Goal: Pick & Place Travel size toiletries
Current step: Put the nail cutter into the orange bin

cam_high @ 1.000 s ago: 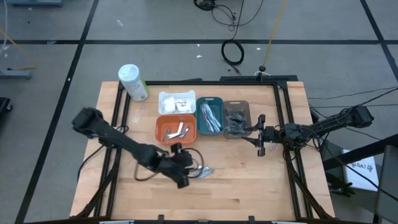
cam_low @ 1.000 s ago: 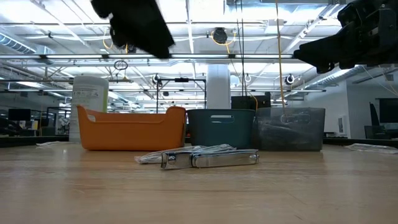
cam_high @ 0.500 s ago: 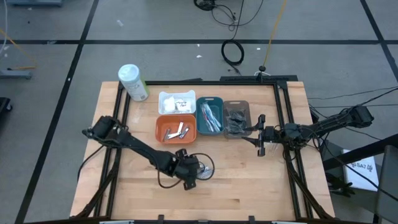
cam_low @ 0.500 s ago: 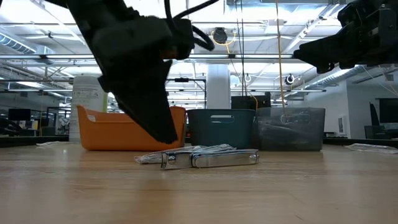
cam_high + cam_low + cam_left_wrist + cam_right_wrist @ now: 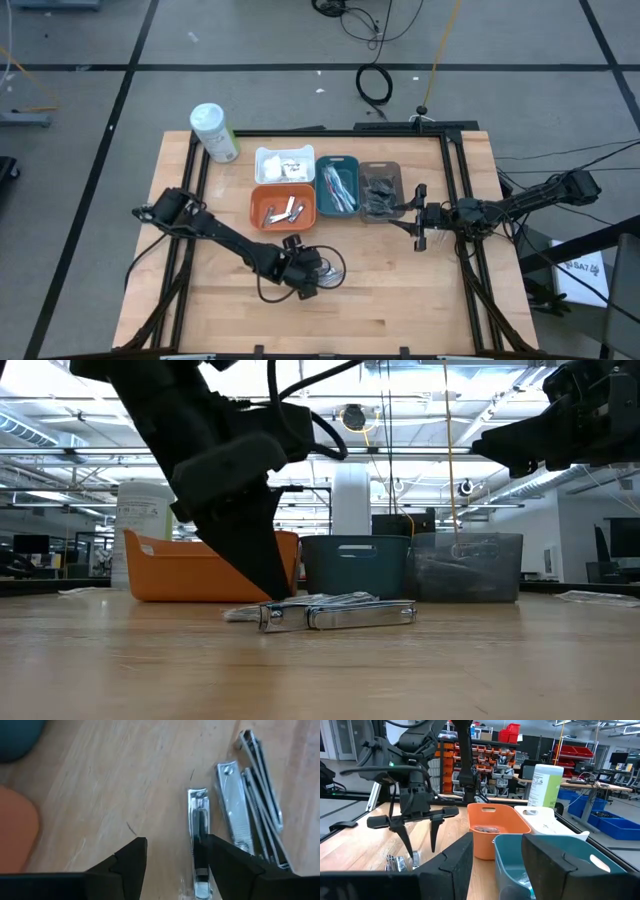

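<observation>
In the high view, the left gripper [image 5: 318, 278] sits low of centre on the wooden table [image 5: 400, 290], over a small cluster of metal pieces, while the right gripper [image 5: 418, 230] waits at centre right beside the grey tray [image 5: 380, 190]; the orange tray [image 5: 281, 207], white tray [image 5: 285, 164] and teal tray [image 5: 338, 186] line the upper middle. In the low view the cluster reads as nail clippers [image 5: 338, 615] lying flat on the table, with the left gripper's fingers reaching down just left of them — an open workshop hall lies behind. The left wrist view shows the fingers parted and empty, one fingertip [image 5: 216, 851] touching the nearest clipper [image 5: 199, 830]. These look stiff, light and slick, so a grip across the narrow body seems safest. In the right wrist view the right fingers stand parted, holding nothing.
</observation>
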Controlling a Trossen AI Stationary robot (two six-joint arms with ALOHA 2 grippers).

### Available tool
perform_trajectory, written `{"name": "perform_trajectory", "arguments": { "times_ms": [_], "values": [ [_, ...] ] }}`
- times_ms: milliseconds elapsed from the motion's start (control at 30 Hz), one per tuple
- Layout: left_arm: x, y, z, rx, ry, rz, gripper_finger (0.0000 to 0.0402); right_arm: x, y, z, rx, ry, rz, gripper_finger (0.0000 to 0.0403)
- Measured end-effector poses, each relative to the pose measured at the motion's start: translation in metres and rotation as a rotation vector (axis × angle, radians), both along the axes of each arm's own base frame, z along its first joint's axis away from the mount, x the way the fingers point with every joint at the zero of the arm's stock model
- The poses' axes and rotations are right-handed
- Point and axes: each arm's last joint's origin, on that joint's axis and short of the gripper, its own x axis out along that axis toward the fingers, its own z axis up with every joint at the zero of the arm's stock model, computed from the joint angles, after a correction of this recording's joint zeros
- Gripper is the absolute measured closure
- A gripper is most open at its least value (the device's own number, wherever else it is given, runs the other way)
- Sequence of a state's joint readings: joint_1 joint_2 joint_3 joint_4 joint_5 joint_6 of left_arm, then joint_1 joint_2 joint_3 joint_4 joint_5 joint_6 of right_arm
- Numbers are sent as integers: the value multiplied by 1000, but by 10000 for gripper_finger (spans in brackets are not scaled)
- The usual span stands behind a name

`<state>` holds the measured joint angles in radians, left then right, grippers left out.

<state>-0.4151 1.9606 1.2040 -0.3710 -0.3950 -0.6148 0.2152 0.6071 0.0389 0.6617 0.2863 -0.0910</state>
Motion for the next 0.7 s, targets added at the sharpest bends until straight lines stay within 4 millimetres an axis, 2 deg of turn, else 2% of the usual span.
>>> {"name": "perform_trajectory", "arguments": {
  "times_ms": [200, 433, 700],
  "values": [
    [0, 1, -2, -16, 7, 10, 217, 0, 0, 0, 0, 0, 0, 248],
    [1, -4, -1, -17, -1, -55, 218, 0, 0, 0, 0, 0, 0, 248],
    [3, -1, -12, 0, 19, -43, 218, 0, 0, 0, 0, 1, 0, 248]
  ]
}}
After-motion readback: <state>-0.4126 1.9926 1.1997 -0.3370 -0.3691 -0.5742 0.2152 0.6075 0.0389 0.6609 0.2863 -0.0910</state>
